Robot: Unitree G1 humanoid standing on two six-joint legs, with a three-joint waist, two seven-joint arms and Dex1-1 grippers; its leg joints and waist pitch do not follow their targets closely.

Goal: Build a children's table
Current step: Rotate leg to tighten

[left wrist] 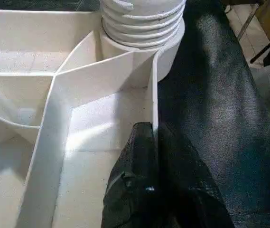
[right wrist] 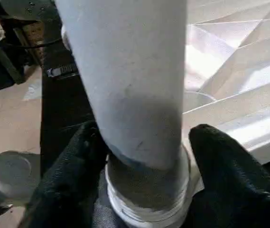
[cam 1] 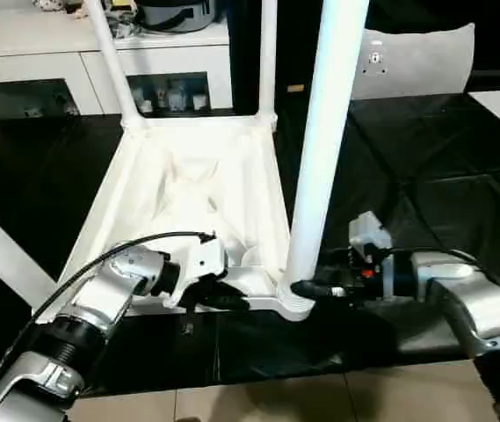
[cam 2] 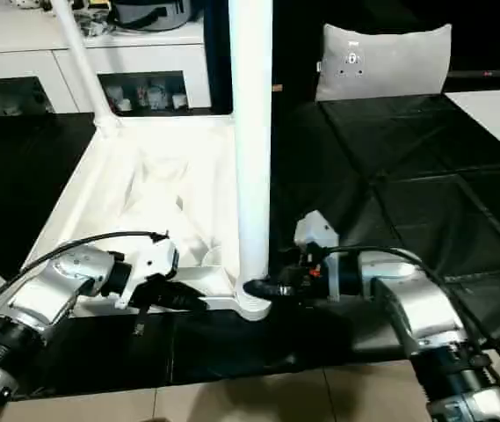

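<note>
On the black mat (cam 1: 425, 202) lies the table top (cam 1: 188, 189), underside up, with legs standing in its far corner sockets at eleven and one o'clock. At the near corner, about five o'clock on the top, a third leg (cam 1: 324, 141) stands upright in its socket (cam 1: 292, 303). The left gripper (left wrist: 154, 142) is pinched together on the thin rim wall (left wrist: 153, 90) beside that socket. The right gripper (right wrist: 144, 142) straddles the leg's base, one finger (right wrist: 225, 156) on each side; whether they press it, I cannot tell.
</note>
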